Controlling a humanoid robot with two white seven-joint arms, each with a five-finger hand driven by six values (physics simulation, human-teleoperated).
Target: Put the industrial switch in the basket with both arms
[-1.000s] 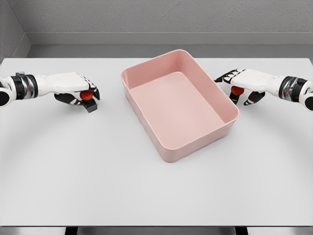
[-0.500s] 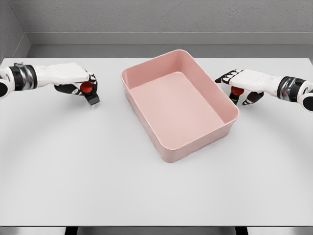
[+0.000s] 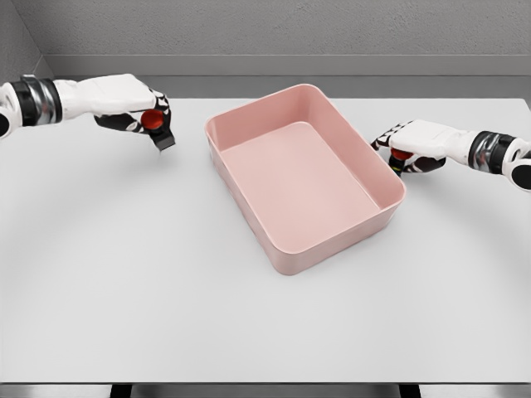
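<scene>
Head view: left robot hand (image 3: 137,112) lifted switch (image 3: 154,124) higher; right robot hand (image 3: 411,149) clutches second switch (image 3: 401,156).

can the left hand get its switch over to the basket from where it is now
Probably yes. The left hand holds its switch lifted off the table, and nothing lies between it and the basket rim.

Smooth matt pink plastic basket (image 3: 286,257)
</scene>
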